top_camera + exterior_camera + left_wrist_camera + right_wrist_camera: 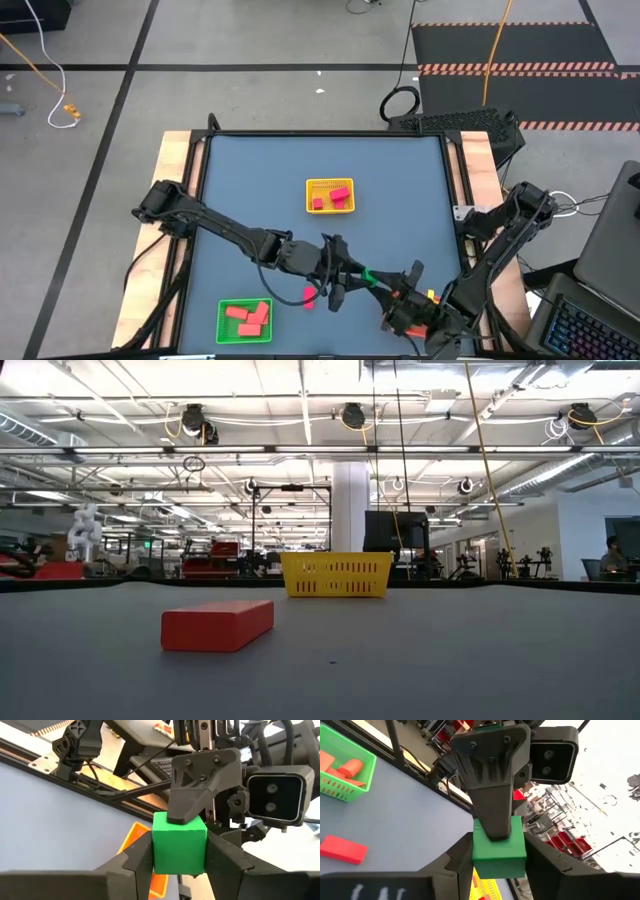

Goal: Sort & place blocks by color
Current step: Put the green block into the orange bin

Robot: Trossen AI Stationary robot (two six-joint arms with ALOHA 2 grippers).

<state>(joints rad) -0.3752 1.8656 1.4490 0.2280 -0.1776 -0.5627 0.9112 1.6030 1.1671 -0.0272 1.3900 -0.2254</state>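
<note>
Mid-air handover, front centre of worktop [400, 190]. Green block [179, 842] pinched between both pincers at once: left pincer [179, 865] clamped on its sides, right pincer [498, 862] closed on same block from opposite direction, w/ each wrist view showing the other arm's finger pressed on the block's face. Probably passing it across b/c orange basket sits front-right, on right arm's side. Which pincer gives and which takes: cannot tell.

Green basket holds salmon-orange blocks [248, 315], so colour match looks off. Yellow basket [330, 196] mid-worktop w/ pink-red blocks [338, 195] inside. Loose red bar [218, 625] flat on worktop, near left pincer, not yet sorted. Release should wait till other grip firm, else block drops.
</note>
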